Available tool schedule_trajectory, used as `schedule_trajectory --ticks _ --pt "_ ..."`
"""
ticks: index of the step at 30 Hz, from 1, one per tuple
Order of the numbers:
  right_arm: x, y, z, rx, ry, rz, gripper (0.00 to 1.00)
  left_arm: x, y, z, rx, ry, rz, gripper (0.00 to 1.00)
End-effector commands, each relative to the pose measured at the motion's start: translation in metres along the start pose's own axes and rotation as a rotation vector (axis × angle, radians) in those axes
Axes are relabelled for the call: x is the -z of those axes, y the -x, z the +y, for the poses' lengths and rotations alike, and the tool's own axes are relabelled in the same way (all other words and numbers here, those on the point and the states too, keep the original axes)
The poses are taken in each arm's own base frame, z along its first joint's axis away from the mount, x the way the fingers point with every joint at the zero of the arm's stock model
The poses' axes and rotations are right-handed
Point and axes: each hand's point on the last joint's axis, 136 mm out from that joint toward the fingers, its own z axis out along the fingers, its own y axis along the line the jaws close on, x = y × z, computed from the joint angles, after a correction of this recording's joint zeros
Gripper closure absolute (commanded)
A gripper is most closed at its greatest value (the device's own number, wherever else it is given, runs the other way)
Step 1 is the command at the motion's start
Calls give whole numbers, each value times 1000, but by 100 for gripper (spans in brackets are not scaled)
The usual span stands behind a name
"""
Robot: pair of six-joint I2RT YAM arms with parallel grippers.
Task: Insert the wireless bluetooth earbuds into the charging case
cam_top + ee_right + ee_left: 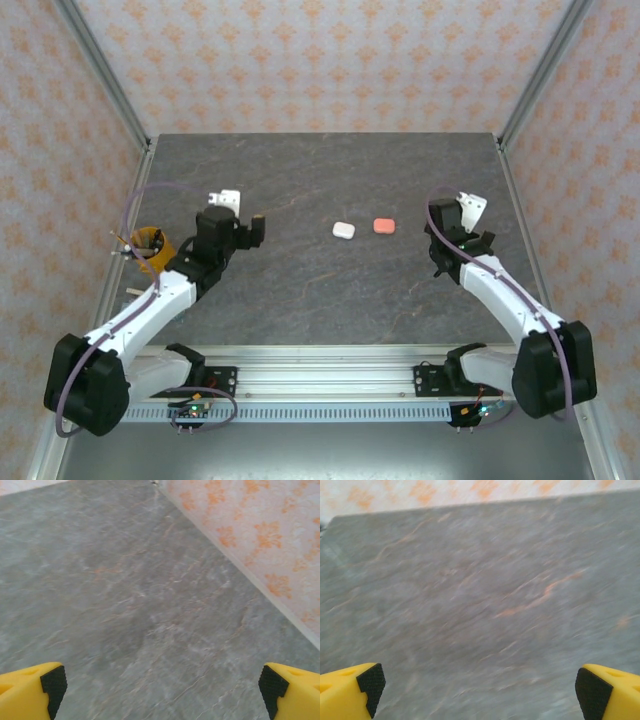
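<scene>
Two small rounded charging cases lie side by side at mid-table, one white [344,230] and one coral-pink [384,226], both with lids down. The earbuds are out of view. My left gripper [252,233] hovers left of the white case, a clear gap between them. In the left wrist view the left gripper [479,692] is open, yellow fingers with black pads [370,682] wide apart over bare table. My right gripper [463,240] sits right of the coral case. In the right wrist view the right gripper [160,692] is open too, with nothing between its pads [53,683].
The dark stone-patterned table [300,290] is walled by patterned panels with metal corner posts. An orange object [150,243] sits at the table's left edge beside the left arm. The right wall [260,540] runs close to the right gripper.
</scene>
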Motion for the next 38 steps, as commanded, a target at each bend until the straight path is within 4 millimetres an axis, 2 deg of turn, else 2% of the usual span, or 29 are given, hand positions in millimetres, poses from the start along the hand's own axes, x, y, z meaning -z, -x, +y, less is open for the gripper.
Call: schedule_trajectory --ticks 1,3,6,8,10,16,18,23,38 --pt "-19 10 -5 1 -64 -124 0 -5 -2 43 -26 185 -129 0" --pt "-29 2 -2 43 -72 -144 0 -10 -15 58 15 232 -155 0" --pt "-40 -12 9 92 -12 -196 0 -23 -24 70 84 232 -186 0" --pt "-41 -11 20 107 68 -231 0 -36 -29 72 86 215 -173 0" --pt "-41 -7 26 64 161 -278 0 -45 -24 69 71 174 -170 0" --pt "-77 -23 37 5 278 -235 0 -73 -40 62 72 74 -131 0" --pt "-82 -25 36 -13 335 -161 1 -81 -46 64 86 75 -100 0" --pt "-80 -26 35 -8 333 -171 1 -83 -45 70 108 90 -89 0" --pt "-79 -25 41 6 364 -168 1 -82 -44 71 107 93 -96 0"
